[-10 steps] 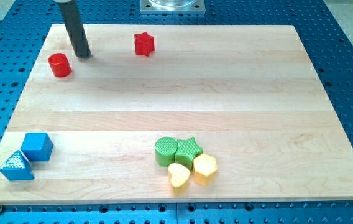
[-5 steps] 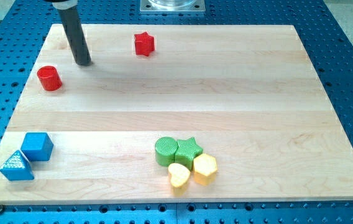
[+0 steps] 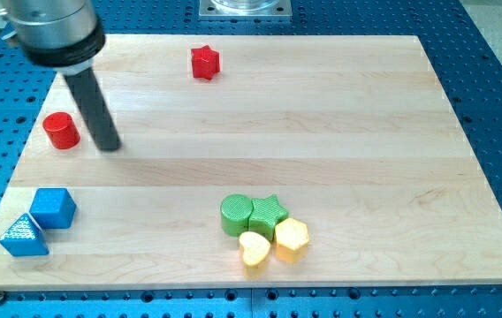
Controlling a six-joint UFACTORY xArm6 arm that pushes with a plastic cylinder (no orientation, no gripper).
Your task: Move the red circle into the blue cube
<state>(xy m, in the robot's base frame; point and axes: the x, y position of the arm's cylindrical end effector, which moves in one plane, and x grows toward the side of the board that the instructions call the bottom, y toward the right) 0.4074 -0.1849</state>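
The red circle (image 3: 61, 131) lies near the board's left edge, in the upper half of the view. My tip (image 3: 108, 146) rests on the board just to its right and a little lower, with a small gap between them. The blue cube (image 3: 54, 208) sits at the lower left, well below the red circle, touching a blue triangle (image 3: 23, 237) on its lower left.
A red star (image 3: 204, 62) lies near the top edge. A green circle (image 3: 235, 215), green star (image 3: 268, 213), yellow heart (image 3: 254, 249) and yellow hexagon (image 3: 292, 239) cluster at the bottom centre. The wooden board (image 3: 357, 132) lies on a blue perforated table.
The red circle has slid down and to the left, toward the board's left edge. My tip has moved down the view, from above-right of the circle to its lower right.
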